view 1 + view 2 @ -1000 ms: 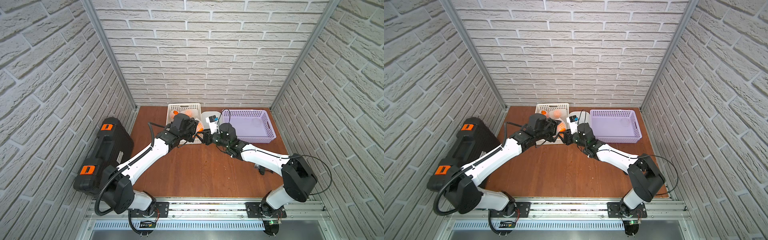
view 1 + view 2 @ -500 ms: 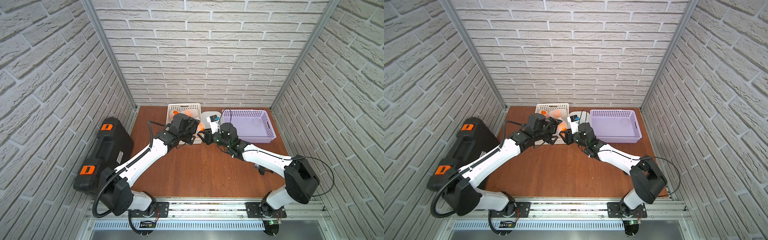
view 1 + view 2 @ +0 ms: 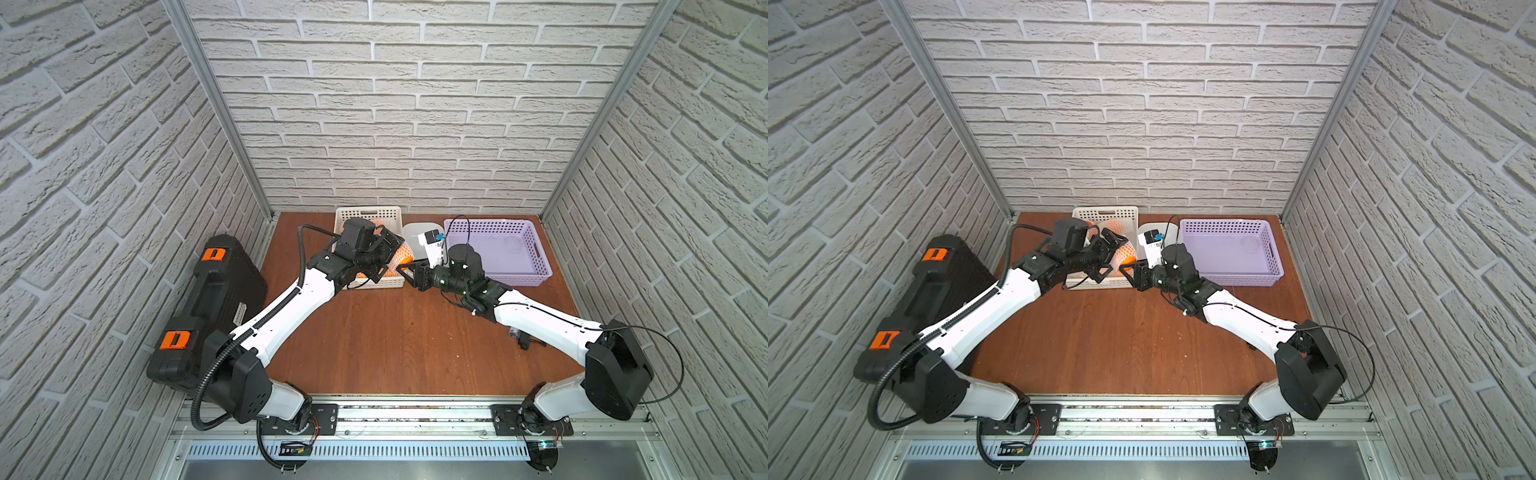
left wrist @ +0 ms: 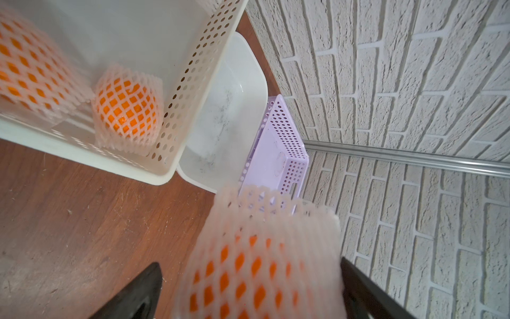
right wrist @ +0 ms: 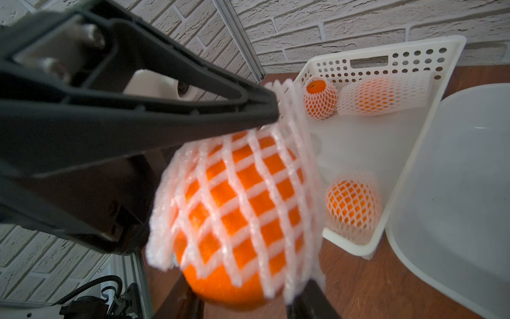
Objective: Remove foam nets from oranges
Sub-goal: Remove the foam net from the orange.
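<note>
Wooden table [image 3: 395, 340], orange [image 5: 226, 290] half-sheathed, white diamond-holed foam net [image 5: 162, 237]

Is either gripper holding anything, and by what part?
Right gripper grips the netted orange near its bare end; left gripper stands open around the net.

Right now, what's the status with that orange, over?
Left gripper open around the foam net. Right gripper shut on the orange, net partly on. White basket close beside, not blocking.

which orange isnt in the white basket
The orange gripped by the right end effector, its foam net partly off; the other three visible lie netted inside the white basket.
</note>
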Controlling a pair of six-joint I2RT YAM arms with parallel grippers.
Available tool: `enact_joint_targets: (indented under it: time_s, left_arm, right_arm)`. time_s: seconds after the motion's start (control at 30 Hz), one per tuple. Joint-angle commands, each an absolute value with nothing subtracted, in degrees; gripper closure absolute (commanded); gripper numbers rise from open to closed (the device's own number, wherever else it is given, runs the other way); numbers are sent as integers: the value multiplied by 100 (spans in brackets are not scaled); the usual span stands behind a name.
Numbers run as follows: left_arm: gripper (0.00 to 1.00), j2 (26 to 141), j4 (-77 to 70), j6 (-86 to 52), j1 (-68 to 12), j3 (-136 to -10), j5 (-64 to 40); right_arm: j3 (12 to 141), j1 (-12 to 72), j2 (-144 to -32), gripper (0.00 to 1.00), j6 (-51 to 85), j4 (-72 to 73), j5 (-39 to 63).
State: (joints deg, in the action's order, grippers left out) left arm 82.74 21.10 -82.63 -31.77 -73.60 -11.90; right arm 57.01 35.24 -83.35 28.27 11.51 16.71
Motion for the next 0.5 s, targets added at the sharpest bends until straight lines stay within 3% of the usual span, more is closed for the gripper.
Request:
enact_joint_targets:
  time_s: [0.0,0.23,0.47]
  left_arm:
    - [3,8433,2039,-7823,-3139,-7484,-1545]
    - [40,8367,1930,-7954,-3152,-7323,-1427]
    - [46,8163,2062,-8007,-3155,-7204,-1246]
  right_arm:
    - [5733,3488,-8057,80,2899,1030,1809]
    - [5691,3476,-7964,82,2953,735,1851]
    - [5586,3475,-7791,82,2968,502,1860]
